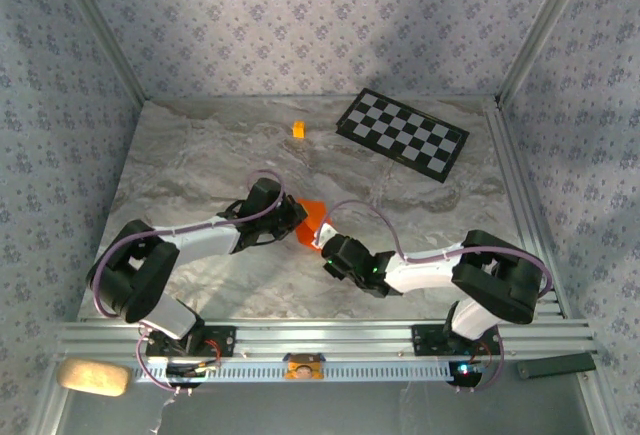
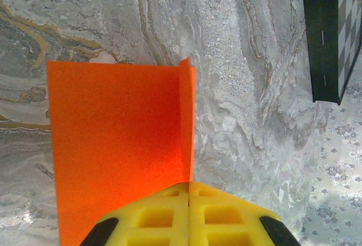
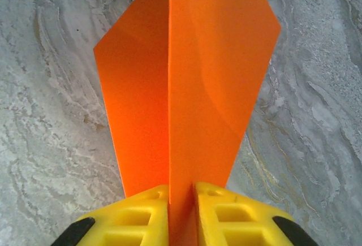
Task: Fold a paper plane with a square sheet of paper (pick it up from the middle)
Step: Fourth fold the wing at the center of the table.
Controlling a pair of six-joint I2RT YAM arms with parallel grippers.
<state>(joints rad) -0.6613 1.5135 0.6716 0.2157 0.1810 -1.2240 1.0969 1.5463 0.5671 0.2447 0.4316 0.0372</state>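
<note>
From above, the square sheet of paper is a small bright orange creased shape near the middle of the marble desk, caught between the two wrists; the left arm reaches in low from the near left and the right arm from the near right, elbows bent, so that their tips meet at the paper; from this height I cannot tell how the jaws stand; a tiny orange-yellow cube and a checkered board lie well apart from it toward the far edge. In the left wrist view the square sheet of paper shows a broad flat panel on the left and a narrow flap standing upright along its right edge; the left jaws are together on that upright edge, the yellow fingers meeting with no gap but the paper's thickness; the checkered board sits at the upper right. In the right wrist view the square sheet of paper has a sharp lengthwise crease, one panel spreading left and one right, both tapering toward the near end; the right jaws are closing on the crease, the yellow fingers still a little apart on either side, with the marble desk beneath.
</note>
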